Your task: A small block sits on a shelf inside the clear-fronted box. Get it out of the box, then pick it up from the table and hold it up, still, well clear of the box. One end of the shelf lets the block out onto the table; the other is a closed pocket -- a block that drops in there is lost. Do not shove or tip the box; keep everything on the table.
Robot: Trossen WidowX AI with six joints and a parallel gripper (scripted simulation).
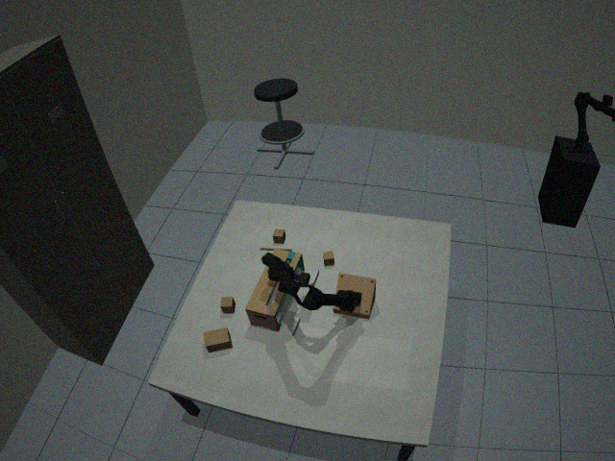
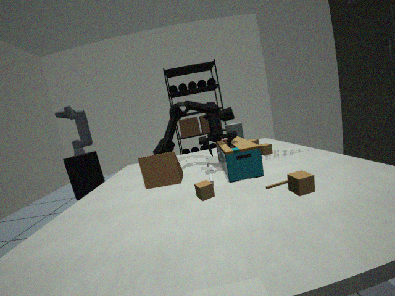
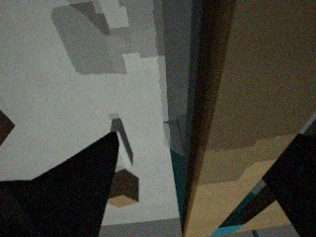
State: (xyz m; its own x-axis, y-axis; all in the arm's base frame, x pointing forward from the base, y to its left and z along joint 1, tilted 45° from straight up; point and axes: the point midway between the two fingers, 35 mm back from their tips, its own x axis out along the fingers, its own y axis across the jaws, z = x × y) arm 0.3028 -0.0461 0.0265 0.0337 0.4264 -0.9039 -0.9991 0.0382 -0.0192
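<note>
A: Looking for the block first, and can't pick it out anywhere. Box sits centre of the top view, long axis running lower left to upper right. Tan lid, teal end toward the upper right, reddish end at lower left. Shelf inside isn't readable thru the clear front.

B: So is it in or out?

A: Can't tell. Wrist view shows a small tan cube on the bench at lower centre, just beside the box's clear side, but it may be one of the loose cubes scattered about. No way to say which.

B: Jaws?

A: Wide apart, gripping nothing. One finger dark at lower left of the wrist view, over the bench; the other at lower right, over the lid. So they straddle the box's front top edge.

B: Direction for the next move?

A: My guess: the shelf runs along the box's long axis, so any push goes lengthwise. Which end is the exit vs the pocket, I can't read from here.

B: Anything else holding stuff?

A: No. Thick tan block carries the arm's base.
</note>
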